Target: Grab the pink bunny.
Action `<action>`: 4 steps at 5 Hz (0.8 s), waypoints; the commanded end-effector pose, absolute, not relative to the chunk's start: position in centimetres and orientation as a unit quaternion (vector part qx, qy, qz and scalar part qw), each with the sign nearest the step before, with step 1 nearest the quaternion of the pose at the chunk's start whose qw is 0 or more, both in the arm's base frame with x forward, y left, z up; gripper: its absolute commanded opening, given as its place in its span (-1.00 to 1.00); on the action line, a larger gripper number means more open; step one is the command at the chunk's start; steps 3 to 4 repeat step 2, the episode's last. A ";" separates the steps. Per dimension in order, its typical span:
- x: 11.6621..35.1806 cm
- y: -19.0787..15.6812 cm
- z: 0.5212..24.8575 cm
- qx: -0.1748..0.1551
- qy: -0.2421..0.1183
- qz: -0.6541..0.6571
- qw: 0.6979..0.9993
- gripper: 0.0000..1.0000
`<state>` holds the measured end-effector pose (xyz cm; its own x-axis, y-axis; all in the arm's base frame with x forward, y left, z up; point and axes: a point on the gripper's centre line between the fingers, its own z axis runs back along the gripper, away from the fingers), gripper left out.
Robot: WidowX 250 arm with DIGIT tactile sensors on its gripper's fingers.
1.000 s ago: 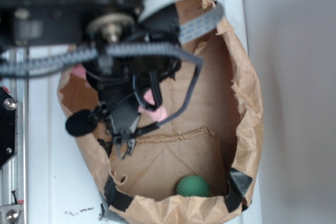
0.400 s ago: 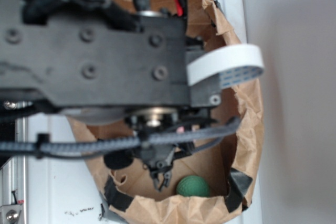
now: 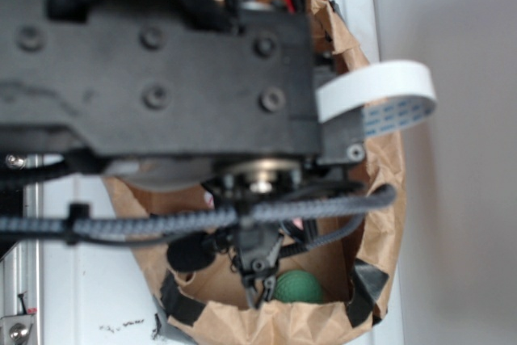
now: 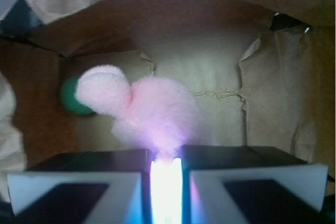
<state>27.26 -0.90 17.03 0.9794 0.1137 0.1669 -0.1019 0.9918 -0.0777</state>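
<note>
The black WidowX arm [image 3: 161, 62] fills most of the exterior view, stretched over a crumpled brown paper bag [image 3: 380, 167] that lies open on the white tabletop [image 3: 89, 280]. Black tape patches [image 3: 367, 280] hold the bag's near rim together. A white ribbon cable [image 3: 376, 90] loops out from the arm's side, and a braided black cable [image 3: 242, 216] crosses beneath the wrist.

The gripper [image 3: 260, 290] hangs well above the bag's bottom, though from overhead it looks just beside the green textured ball [image 3: 300, 287]. From outside, the arm hides nearly everything else in there; only a sliver of pink peeks under the wrist.

The wrist camera tells the real story. The pink bunny [image 4: 157, 116] sits right at the gripper [image 4: 167, 163], its fluffy body bulging out above the two fingers [image 4: 89, 174], one floppy ear [image 4: 102, 90] flopping toward the green ball [image 4: 71, 98] behind it. The fingers stand nearly together, only a thin bright slit between them, and the plush appears pinched in that slit. So the jaws look clamped down on the bunny's lower edge, and the ball is left alone.

Judging by that, the grab itself looks made. The bunny is already clear of the bag floor; what remains is keeping hold without the soft toy slipping free, since only a small tuft seems caught
</note>
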 end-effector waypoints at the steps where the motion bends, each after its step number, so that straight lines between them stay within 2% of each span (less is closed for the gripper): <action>1: 26.8 0.6 19.6 -0.038 -0.104 0.039 0.993 -1.00; 4: 26.8 0.6 19.3 -0.036 -0.110 0.043 0.992 -1.00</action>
